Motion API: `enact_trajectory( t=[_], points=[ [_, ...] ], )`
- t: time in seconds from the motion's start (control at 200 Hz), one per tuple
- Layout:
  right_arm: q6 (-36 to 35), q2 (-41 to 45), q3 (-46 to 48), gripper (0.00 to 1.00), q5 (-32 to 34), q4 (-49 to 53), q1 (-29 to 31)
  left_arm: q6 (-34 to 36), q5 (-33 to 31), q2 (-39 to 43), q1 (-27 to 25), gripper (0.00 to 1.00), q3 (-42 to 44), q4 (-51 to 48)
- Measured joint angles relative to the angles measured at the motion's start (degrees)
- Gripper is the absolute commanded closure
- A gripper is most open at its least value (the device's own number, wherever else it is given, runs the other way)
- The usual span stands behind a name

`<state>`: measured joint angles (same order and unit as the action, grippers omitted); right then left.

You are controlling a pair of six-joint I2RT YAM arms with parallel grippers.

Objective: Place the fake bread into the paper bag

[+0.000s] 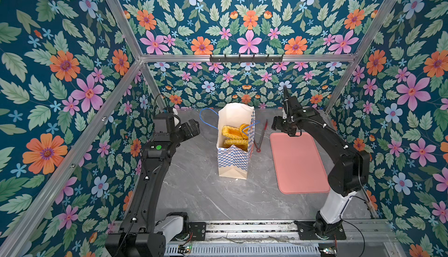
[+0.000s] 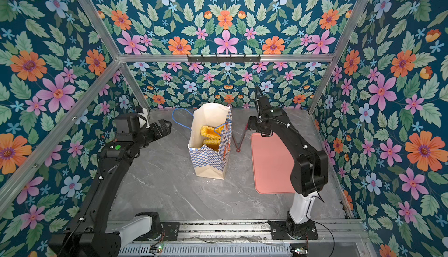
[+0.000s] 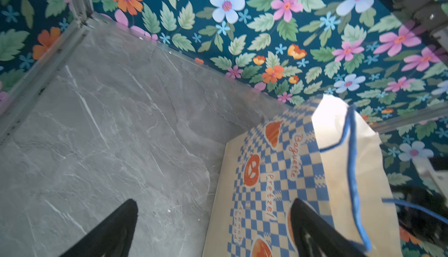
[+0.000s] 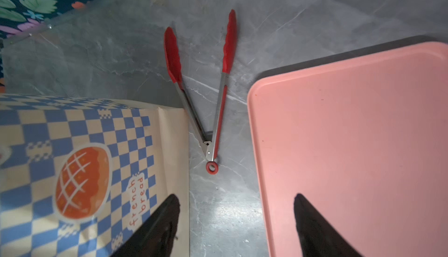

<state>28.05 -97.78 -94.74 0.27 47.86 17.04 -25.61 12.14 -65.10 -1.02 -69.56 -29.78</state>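
The paper bag (image 1: 233,161) (image 2: 210,162) stands upright mid-table, cream with a blue checker print, and its mouth is open. Golden-yellow fake bread (image 1: 234,133) (image 2: 210,132) lies inside it; ridged loaves show, and what is deeper is hidden. To the left of the bag and apart from it, my left gripper (image 1: 194,128) (image 2: 166,127) (image 3: 214,201) hangs open and empty, with the bag's printed side (image 3: 274,171) ahead of it. My right gripper (image 1: 282,128) (image 2: 253,125) (image 4: 235,195) is open and empty above the gap between the bag (image 4: 72,146) and the tray.
Red-tipped tongs (image 1: 260,137) (image 2: 238,139) (image 4: 213,98) lie spread open on the grey table between bag and tray. A flat pink tray (image 1: 298,161) (image 2: 271,166) (image 4: 351,134) lies right of them, bare. Blue cord handles (image 1: 206,116) stick out from the bag. Floral walls enclose the table.
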Motion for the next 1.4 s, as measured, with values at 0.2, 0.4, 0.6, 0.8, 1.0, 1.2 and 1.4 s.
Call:
enact_trajectory(
  t=[0.2, 0.4, 0.6, 0.8, 1.0, 1.2, 1.4],
  points=[
    [-2.73, 15.08, 9.20, 0.18, 6.71, -4.37, -0.33, -1.49, -6.25, 0.26, 2.01, 0.00, 2.21, 5.79],
    [-5.92, 25.38, 19.34, 0.31, 18.05, -13.25, -0.70, -1.29, -15.26, 3.26, 2.51, 0.00, 9.51, 18.58],
    [-13.86, 39.23, 42.10, 0.01, 20.98, -31.74, -0.76, 1.05, -19.89, 2.99, 2.51, 0.00, 18.10, 30.53],
    [-19.08, 41.86, 51.04, 0.01, 23.91, -45.51, -2.73, 4.57, -20.96, -2.47, 2.45, 0.00, 26.86, 40.26],
    [-19.63, 38.62, 60.52, 0.01, 27.04, -53.40, -7.76, 6.38, -26.16, -8.70, 2.56, 0.00, 36.33, 48.63],
    [-19.61, 33.75, 67.71, 0.01, 28.98, -60.39, -9.38, 8.85, -29.35, -13.33, 2.45, 0.00, 43.19, 59.78],
    [-20.52, 28.52, 71.25, 0.01, 29.24, -69.18, -9.51, 11.98, -31.34, -18.69, 1.27, 0.00, 46.16, 69.07]
  ],
)
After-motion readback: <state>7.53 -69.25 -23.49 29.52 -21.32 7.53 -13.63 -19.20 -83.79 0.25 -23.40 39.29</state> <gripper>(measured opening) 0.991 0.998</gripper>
